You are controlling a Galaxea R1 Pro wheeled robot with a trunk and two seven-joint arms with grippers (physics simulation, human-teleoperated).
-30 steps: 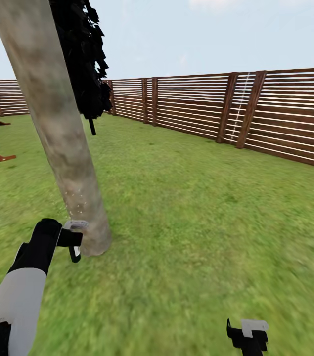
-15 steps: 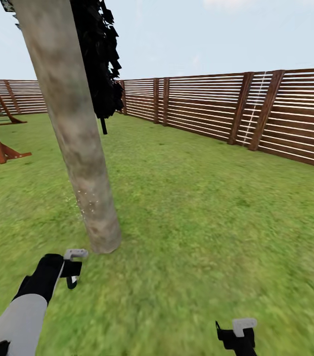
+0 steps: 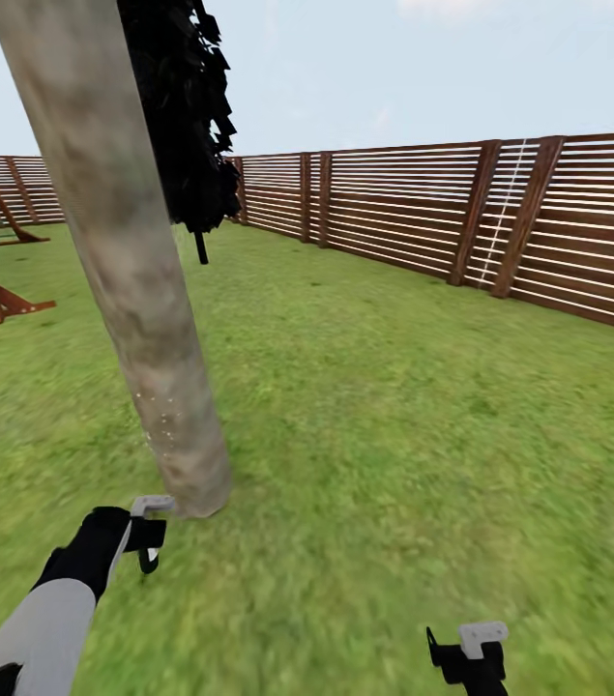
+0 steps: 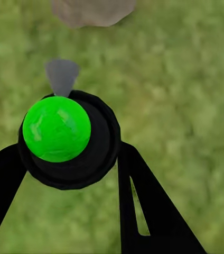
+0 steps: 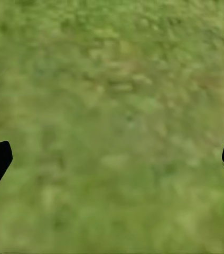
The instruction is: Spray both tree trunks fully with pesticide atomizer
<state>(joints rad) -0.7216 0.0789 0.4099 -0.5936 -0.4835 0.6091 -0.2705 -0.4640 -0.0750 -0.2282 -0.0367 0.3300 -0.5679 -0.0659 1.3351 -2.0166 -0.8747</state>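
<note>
Head view: tree trunk (image 3: 142,319) shifts slightly left with the camera, white droplets low on its bark | left gripper (image 4: 72,174) clamped on pesticide atomizer (image 4: 64,137), nozzle toward trunk base | right gripper (image 5: 112,159) fingers apart over lawn (image 3: 394,406) | spraying under way, upper bark apparently bare.

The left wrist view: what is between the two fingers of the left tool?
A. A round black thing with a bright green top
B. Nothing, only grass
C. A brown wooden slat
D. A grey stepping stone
A: in the left wrist view the left tool has its black fingers on both sides of the atomizer, a round black body with a bright green top and a grey nozzle, above the grass.
</note>
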